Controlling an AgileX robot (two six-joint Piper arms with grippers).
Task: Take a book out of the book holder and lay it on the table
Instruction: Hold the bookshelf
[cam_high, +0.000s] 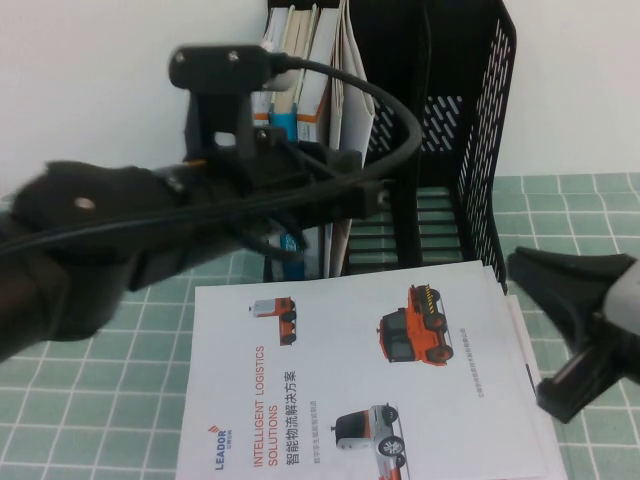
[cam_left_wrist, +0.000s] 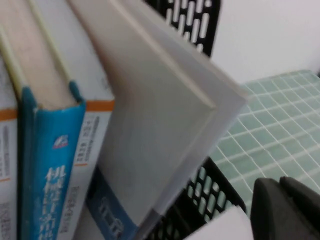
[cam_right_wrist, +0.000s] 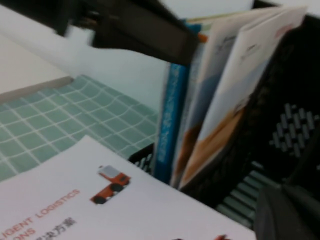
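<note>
Left hand (cam_high: 375, 195) apparently at book holder (cam_high: 480, 120); right hand (cam_high: 540, 275) low beside brochure (cam_high: 360, 400).

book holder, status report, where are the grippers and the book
Left gripper at the book holder, fingers unclear. Right gripper shut, parked at table's right. Book upright in holder, leaning, not yet out. LEADOR brochure covers the table in front.

LEADOR brochure (cam_high: 370, 380), blue-spined book (cam_left_wrist: 47, 165), perhaps upright

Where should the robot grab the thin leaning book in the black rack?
Probably the book's free top corner, reached from the front: it leans away from its neighbours in the book holder. Left pincer is nearest; right pincer, shut, waits beside.
</note>
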